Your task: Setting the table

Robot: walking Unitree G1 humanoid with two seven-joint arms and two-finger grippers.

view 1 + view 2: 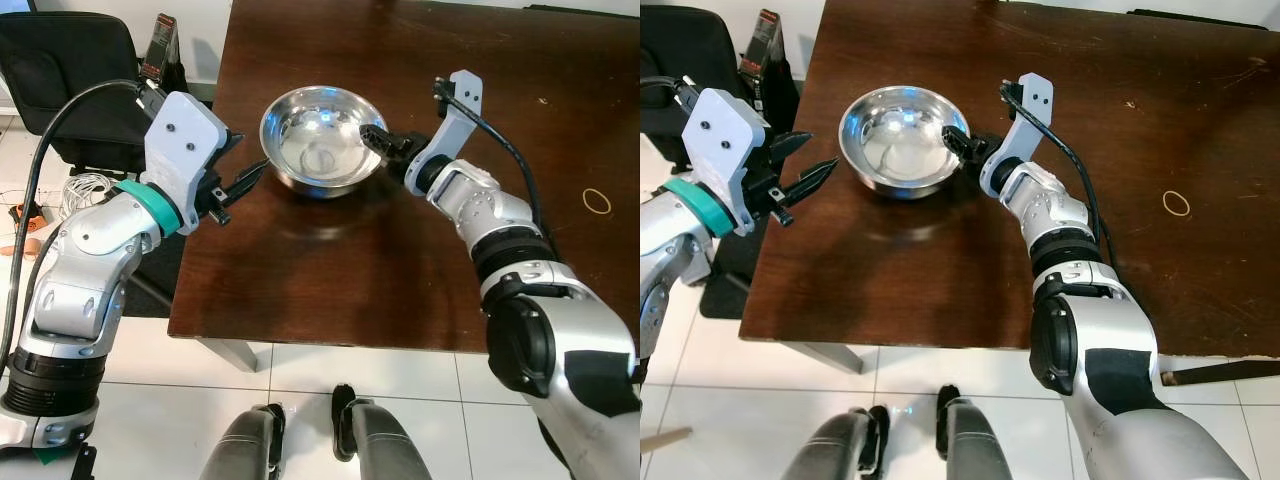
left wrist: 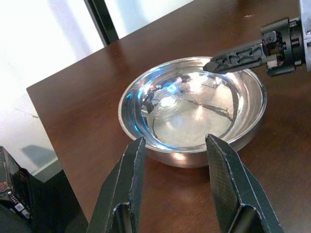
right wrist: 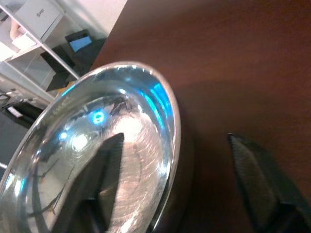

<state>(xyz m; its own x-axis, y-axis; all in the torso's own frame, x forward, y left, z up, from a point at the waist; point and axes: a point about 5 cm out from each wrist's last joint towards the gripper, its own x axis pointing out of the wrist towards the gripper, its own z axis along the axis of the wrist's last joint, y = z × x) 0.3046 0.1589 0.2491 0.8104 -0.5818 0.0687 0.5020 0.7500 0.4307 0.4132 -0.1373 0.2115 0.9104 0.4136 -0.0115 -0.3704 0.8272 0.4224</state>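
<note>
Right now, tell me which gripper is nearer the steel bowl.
Right. The right gripper straddles the steel bowl's rim, one of its fingers inside and one outside. The left gripper is open just off the opposite side, not touching.

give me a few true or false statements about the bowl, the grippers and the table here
1. The steel bowl stands upright on the wooden table. True.
2. The bowl holds food. False: it is empty.
3. The right gripper straddles the bowl's rim, one finger inside and one outside. True.
4. The left gripper is shut on the bowl. False: it is open, beside the bowl.
5. A rubber band lies on the table. True.
</note>
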